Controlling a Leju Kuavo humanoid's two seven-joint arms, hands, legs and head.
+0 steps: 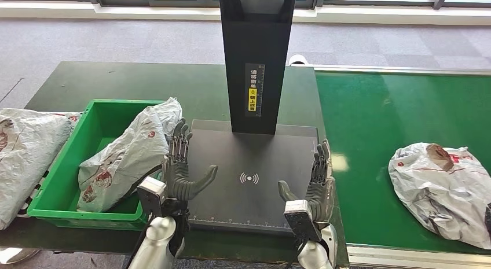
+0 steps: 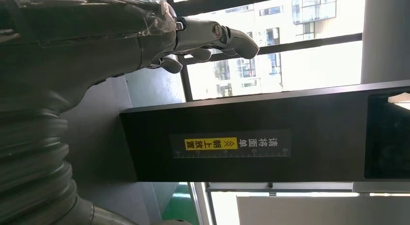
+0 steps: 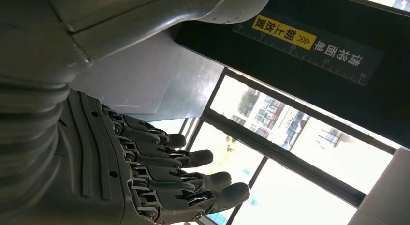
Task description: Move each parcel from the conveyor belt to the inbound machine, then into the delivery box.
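Both hands are held apart and empty over the inbound machine's dark platform [image 1: 249, 165]: the left hand [image 1: 180, 168] at its left edge, the right hand [image 1: 315, 185] at its right edge, fingers spread and nothing gripped. In the right wrist view the right hand [image 3: 145, 181] is seen with its fingers extended and parted; in the left wrist view the left hand [image 2: 145, 36] is likewise unclenched.

One parcel [image 1: 130, 156], a grey plastic mailer, is lodged just beside the left hand, leaning in the green delivery box [image 1: 58, 194] with its upper end over the rim. That parcel is judged to be finished. A second parcel [image 1: 443, 185] is lying on the green conveyor belt [image 1: 376, 118], well out to the right of the right hand, untouched; it is judged to be what is left, to be fetched, scanned on the platform and then boxed. Another grey bag [image 1: 26, 153] is seen beyond the box, farther left. The machine's black column [image 1: 255, 55] with its yellow label [image 1: 253, 95] is standing ahead of both hands on the dark green surface [image 1: 116, 84].
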